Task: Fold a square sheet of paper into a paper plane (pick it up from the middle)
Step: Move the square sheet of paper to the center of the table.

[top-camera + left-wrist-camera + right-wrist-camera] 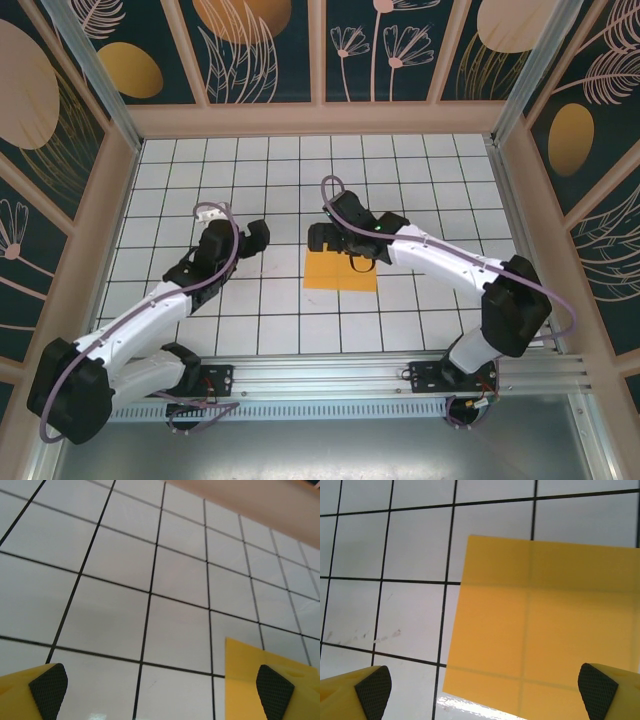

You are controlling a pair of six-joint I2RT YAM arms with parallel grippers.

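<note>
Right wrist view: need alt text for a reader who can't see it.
An orange-yellow square sheet of paper lies flat on the white, black-gridded table, grid lines showing faintly through it. The right gripper hangs open over it, its yellow, dark-padded fingers at the two bottom corners of the picture.

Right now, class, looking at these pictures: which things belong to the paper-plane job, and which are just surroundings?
Belongs to the job:
- square sheet of paper, lying on the table
- left gripper, open
- right gripper, open, at the sheet's far edge

Just surroundings:
- tiled table
- patterned walls
- metal rail at the near edge
</note>
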